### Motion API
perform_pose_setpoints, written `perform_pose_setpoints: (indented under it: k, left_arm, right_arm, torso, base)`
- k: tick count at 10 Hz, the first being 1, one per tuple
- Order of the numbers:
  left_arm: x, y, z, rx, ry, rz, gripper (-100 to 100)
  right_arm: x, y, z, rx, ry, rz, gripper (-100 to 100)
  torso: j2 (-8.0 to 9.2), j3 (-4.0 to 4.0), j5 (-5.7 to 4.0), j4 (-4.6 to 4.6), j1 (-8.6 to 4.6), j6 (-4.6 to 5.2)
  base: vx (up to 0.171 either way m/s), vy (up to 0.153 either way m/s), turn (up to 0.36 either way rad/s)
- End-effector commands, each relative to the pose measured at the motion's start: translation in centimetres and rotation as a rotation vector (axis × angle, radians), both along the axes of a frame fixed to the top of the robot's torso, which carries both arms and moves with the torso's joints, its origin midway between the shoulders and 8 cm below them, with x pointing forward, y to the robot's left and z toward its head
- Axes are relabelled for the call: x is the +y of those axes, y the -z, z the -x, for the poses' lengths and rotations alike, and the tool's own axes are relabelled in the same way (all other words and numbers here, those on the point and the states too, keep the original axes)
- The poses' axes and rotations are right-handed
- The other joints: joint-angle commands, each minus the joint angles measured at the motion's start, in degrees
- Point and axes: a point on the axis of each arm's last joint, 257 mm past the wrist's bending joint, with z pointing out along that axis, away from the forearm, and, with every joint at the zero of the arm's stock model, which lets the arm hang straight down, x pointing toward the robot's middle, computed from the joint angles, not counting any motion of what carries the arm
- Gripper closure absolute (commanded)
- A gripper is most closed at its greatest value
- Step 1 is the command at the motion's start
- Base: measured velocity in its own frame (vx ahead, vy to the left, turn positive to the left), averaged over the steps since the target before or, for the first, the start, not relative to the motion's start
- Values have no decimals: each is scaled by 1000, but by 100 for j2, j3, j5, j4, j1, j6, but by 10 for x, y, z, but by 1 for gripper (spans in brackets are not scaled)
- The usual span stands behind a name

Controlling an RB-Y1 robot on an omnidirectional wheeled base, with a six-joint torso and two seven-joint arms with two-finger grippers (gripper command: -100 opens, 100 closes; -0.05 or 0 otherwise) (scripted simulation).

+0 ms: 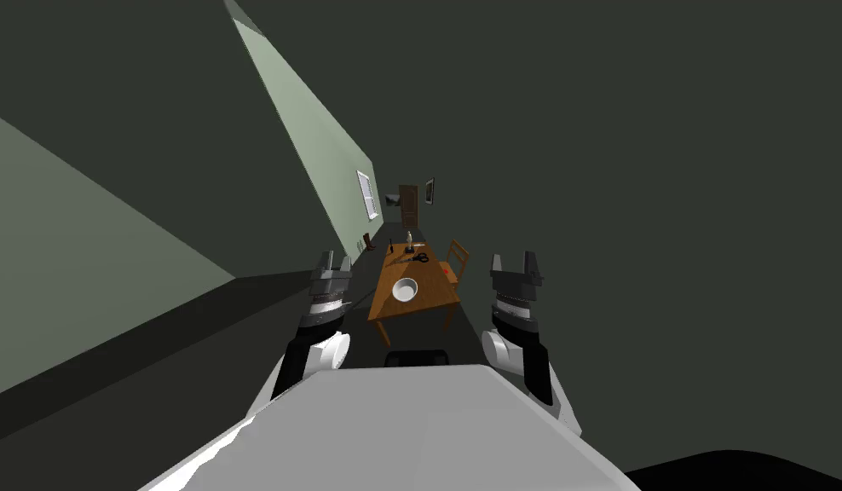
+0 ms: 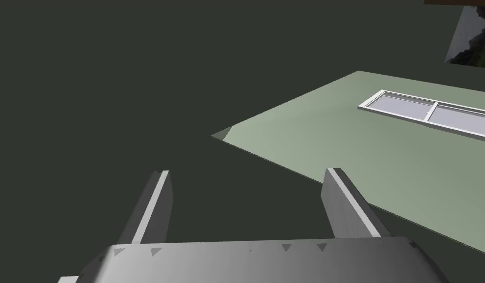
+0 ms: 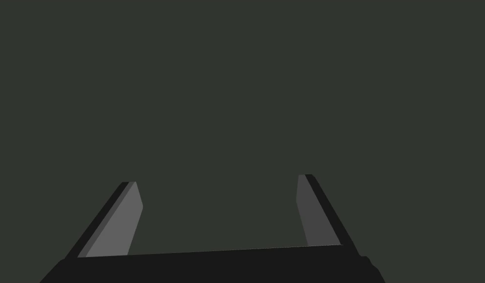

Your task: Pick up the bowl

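Left gripper (image 1: 336, 260) and right gripper (image 1: 515, 258) hang out front, each with fingers spread apart, holding nothing. Farther off between them, one wooden table (image 1: 428, 277) carries one white bowl (image 1: 404, 290) near its closest edge, bare wood all around it. One chair (image 1: 458, 256) stands at the table's right side.

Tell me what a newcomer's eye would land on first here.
The white bowl stands out, sitting on the near half of a wooden table straight ahead in a dim room. Black scissors lie at the table's far end, and a wooden chair stands at its right side. The left gripper and right gripper are raised on either side of the table in the head view, both open and empty.
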Motion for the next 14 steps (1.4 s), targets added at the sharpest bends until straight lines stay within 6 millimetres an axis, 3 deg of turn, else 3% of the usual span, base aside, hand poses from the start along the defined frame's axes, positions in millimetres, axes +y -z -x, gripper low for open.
perform_pose_setpoints:
  k: [1,6,12,13,14]
  left_arm:
    - [0,10,-4,39,10,-22,-100]
    - [12,55,-19,210,19,-51,-100]
    - [50,143,-25,513,-13,-19,-100]
    - [51,145,-25,521,-15,-17,-100]
    - [60,162,-23,576,-26,-3,-100]
  right_arm:
    - [0,0,0,0,0,0,0]
    - [0,0,0,0,0,0,0]
    - [0,0,0,0,0,0,0]
    - [0,0,0,0,0,0,0]
    - [0,0,0,0,0,0,0]
  torso:
    - [0,0,0,0,0,0]
    - [7,4,-5,2,-24,2]
    - [4,2,-8,1,-35,0]
    - [6,3,-8,1,-32,1]
    - [5,3,-6,1,-21,-1]
  base:
    - [-5,-25,-88]
    - [-14,-67,-125]
    - [-3,-90,-205]
    - [2,-52,-117]
    - [15,-49,-172]
